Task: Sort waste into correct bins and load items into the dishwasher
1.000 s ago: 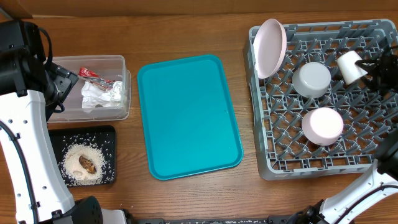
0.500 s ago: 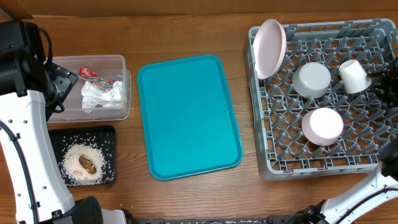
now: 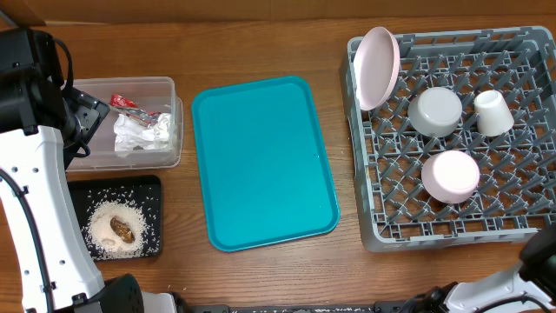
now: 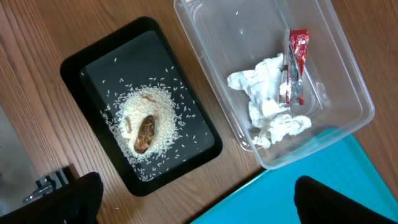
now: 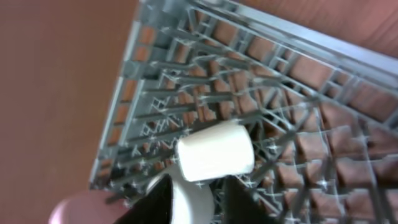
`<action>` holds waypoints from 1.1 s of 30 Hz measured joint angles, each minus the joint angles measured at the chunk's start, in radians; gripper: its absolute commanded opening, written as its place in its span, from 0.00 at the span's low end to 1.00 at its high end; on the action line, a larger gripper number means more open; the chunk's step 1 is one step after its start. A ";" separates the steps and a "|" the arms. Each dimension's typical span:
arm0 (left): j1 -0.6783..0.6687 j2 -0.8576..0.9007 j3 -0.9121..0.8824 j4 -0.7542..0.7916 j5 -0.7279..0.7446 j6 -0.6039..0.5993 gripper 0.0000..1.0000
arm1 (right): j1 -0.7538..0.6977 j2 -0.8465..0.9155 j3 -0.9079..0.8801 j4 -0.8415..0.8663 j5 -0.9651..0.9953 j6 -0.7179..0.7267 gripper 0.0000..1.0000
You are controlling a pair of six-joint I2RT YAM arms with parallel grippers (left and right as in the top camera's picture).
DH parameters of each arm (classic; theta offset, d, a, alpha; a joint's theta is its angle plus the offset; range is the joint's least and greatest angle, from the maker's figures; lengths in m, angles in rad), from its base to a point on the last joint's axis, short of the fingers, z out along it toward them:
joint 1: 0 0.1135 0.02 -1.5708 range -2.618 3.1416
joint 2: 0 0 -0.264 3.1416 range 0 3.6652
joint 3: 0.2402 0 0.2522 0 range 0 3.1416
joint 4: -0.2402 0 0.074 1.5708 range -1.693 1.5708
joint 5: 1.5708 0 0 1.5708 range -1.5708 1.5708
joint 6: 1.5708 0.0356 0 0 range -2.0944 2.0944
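The left claw (image 4: 196, 186) is held wide apart and empty above the black tray (image 3: 149, 187) and the clear tub (image 3: 165, 84) at the left of the worktop (image 3: 261, 43). The napkin (image 3: 139, 135) and the red wrapper (image 3: 126, 103) are seen in the tub. The rice (image 3: 100, 217) and a brown lump (image 3: 122, 229) are seen in the black tray. In the dish rack (image 3: 452, 230) at the right, the plate (image 3: 377, 65) is stood on edge at the far left corner. The grey-white bowl (image 3: 435, 110), the cup (image 3: 493, 113) and the pink bowl (image 3: 450, 176) are set among the pegs. The teal tray (image 3: 261, 165) is laid between tub and rack. The right claw (image 5: 189, 202) is blurred, so its state cannot be told.
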State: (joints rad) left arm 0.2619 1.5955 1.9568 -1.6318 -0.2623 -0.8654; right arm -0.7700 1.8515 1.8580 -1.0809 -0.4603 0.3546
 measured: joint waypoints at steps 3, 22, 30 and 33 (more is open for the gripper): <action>0.000 0.000 0.000 0.000 0.000 0.000 1.00 | 0.069 0.002 0.000 0.023 0.008 -0.025 0.04; 0.000 0.000 0.000 0.000 0.000 0.000 1.00 | 0.345 0.160 0.000 0.018 0.240 -0.056 0.04; 0.000 0.000 0.000 0.000 0.000 0.000 1.00 | 0.345 0.205 0.000 -0.006 0.304 -0.059 0.04; 0.000 0.000 0.000 0.000 0.000 0.000 1.00 | 0.345 0.205 0.000 -0.023 0.371 -0.037 0.04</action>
State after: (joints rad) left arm 0.2619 1.5955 1.9568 -1.6318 -0.2623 -0.8654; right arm -0.4248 2.0567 1.8580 -1.1038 -0.0895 0.3172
